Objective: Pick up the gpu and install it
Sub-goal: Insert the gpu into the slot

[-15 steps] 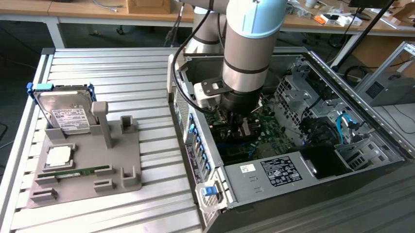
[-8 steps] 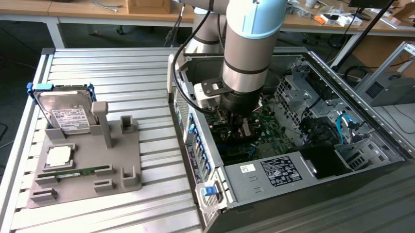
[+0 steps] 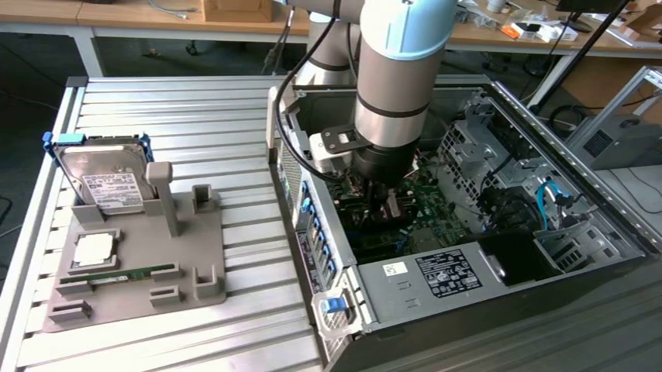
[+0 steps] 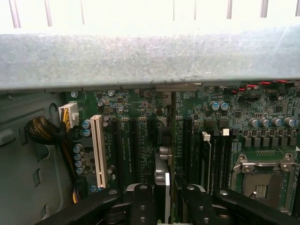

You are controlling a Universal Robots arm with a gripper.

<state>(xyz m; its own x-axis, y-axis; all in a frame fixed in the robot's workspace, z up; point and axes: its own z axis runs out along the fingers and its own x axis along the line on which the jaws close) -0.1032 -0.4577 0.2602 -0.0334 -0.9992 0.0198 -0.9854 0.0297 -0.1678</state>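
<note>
The arm (image 3: 398, 70) reaches straight down into the open case (image 3: 579, 232). One motherboard (image 4: 140, 140) lies below, with one white slot (image 4: 98, 150). The claw (image 4: 164, 201) pinches one gpu (image 4: 162, 183), held on edge above the motherboard, long axis parallel to that slot, beside it.

I see the open computer case (image 3: 538, 256) lying on the slatted metal table (image 3: 176, 108), its green motherboard (image 4: 140, 140) exposed with a white slot (image 4: 98, 150) and an empty CPU socket (image 4: 262, 183). Well off to the exterior view's left, a grey fixture tray (image 3: 135, 294) carries a hard drive (image 3: 104, 182), a RAM stick (image 3: 119, 274) and a square chip (image 3: 93, 248).
</note>
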